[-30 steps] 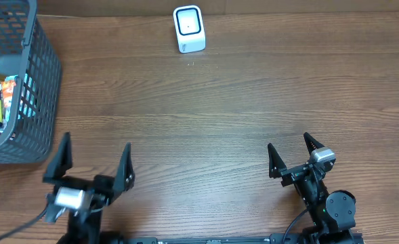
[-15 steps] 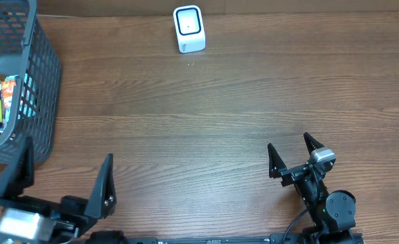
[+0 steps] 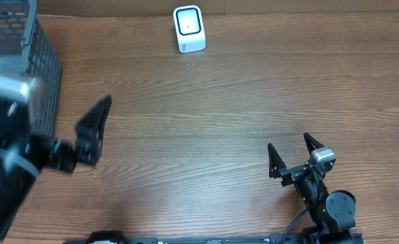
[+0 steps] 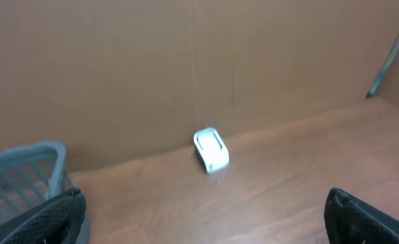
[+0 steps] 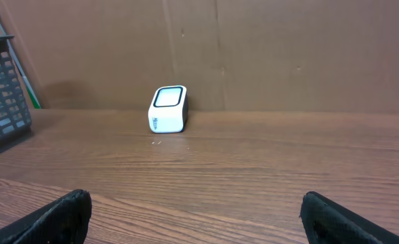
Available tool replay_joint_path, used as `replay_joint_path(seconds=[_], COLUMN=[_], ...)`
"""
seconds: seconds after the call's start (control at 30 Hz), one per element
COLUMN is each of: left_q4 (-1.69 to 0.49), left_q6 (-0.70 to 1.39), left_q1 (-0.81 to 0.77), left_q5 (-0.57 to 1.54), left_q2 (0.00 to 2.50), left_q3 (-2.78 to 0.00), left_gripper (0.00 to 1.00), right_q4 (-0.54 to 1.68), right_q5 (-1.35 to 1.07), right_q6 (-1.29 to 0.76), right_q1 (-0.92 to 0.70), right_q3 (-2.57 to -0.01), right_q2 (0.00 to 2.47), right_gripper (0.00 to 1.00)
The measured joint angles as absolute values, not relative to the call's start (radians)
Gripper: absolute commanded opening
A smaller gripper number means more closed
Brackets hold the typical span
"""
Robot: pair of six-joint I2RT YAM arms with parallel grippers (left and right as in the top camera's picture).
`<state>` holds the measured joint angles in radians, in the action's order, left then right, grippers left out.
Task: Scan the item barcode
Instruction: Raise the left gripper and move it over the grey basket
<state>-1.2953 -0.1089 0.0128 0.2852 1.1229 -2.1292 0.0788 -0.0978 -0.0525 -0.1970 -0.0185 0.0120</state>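
Here, both arms stood open-jawed and empty over the wooden table.
The left gripper hung close under the overhead camera beside the grey mesh basket. Its jaws were spread wide on nothing, and its blurred arm covered the basket's inside, so the item to scan could not be made out. The right gripper sat near the front right, fully spread and holding nothing. The white scanner stood at the far edge, well apart from both.
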Motion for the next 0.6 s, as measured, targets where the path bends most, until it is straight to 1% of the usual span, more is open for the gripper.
replay_joint_path(seconds=[0.2, 0.47, 0.6], left_q4=[-1.303, -1.297, -1.271], left_q6=[-0.112, -0.008, 0.037], left_q1=[0.013, 0.013, 0.013], left_q5=[0.213, -0.124, -0.244], left_q2=[1.224, 1.346, 1.423], left_q3=[-2.129, -2.131, -2.131], left_gripper=[1.0, 1.0, 1.0], right_q4=[0.078, 0.078, 0.079], right_q5=[-0.098, -0.098, -0.098], right_q6=[-0.052, -0.052, -0.053], right_q1=[-0.197, -0.197, -0.197], right_q3=[-0.019, -0.019, -0.019], right_q2=[0.012, 0.012, 0.012], right_gripper=[1.0, 1.0, 1.0])
